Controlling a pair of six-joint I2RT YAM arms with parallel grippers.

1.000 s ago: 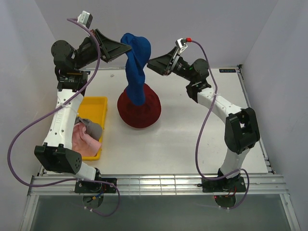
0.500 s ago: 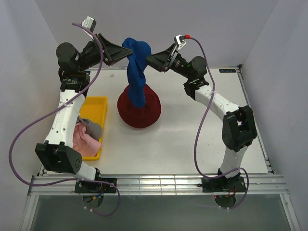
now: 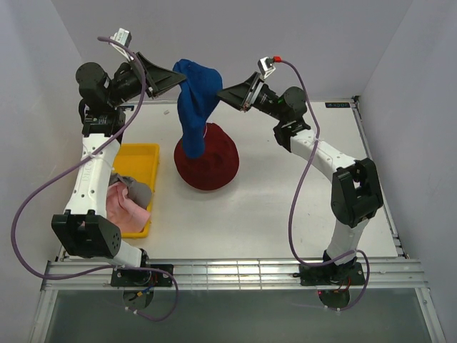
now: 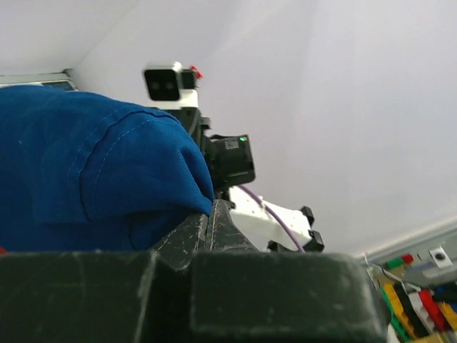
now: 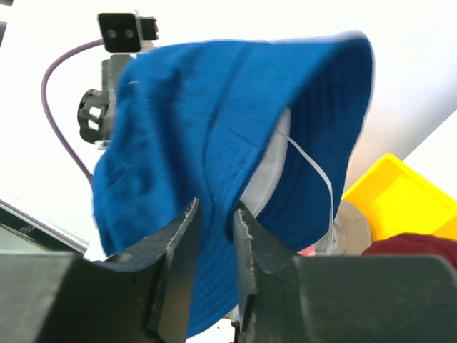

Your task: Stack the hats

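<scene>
left gripper (image 3: 188,72): pinched tight on blue hat (image 3: 194,107)
right gripper (image 3: 220,95): nearly closed, clamping its other edge
blue hat: hangs over red hat (image 3: 213,163)
grey hat (image 3: 136,190), pink hat (image 3: 123,211): in tray (image 3: 145,153)

The blue hat (image 5: 178,143) is matt stitched cloth (red hat (image 3: 214,166): knit).
</scene>
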